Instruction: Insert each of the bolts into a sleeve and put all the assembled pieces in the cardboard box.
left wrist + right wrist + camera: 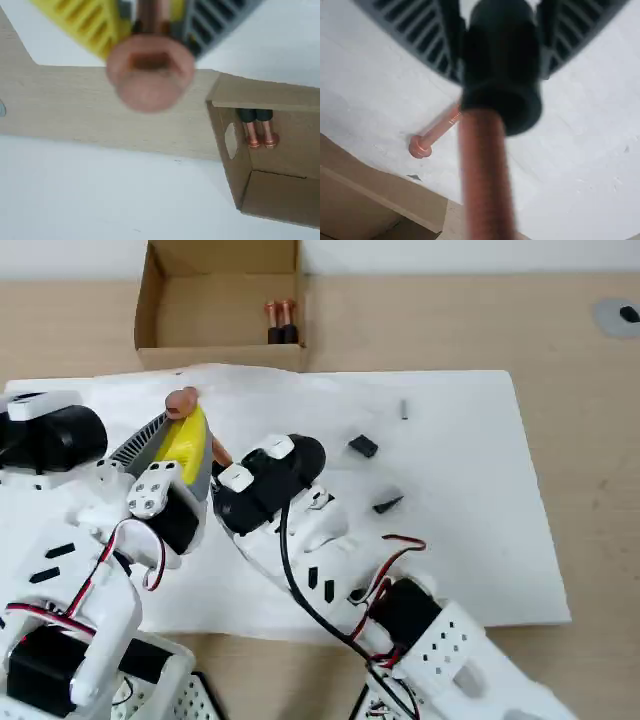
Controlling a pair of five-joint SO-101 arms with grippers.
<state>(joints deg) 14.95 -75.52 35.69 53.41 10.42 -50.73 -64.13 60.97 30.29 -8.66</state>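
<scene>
High view: clamping a bolt (182,400) in left claw (183,418), wrist angled down; just beside, gripping a sleeve (501,80) in right claw (500,25).

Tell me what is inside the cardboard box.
Two copper bolts in black sleeves lie side by side against one wall of the cardboard box. Its near wall hides a strip of floor.

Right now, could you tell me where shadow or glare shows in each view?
High view: even light, no glare on the sheet. Left wrist view: the held bolt is evenly lit; the cardboard box shades its two assembled pieces. Right wrist view: the held sleeve looks dark against the sheet.
</scene>
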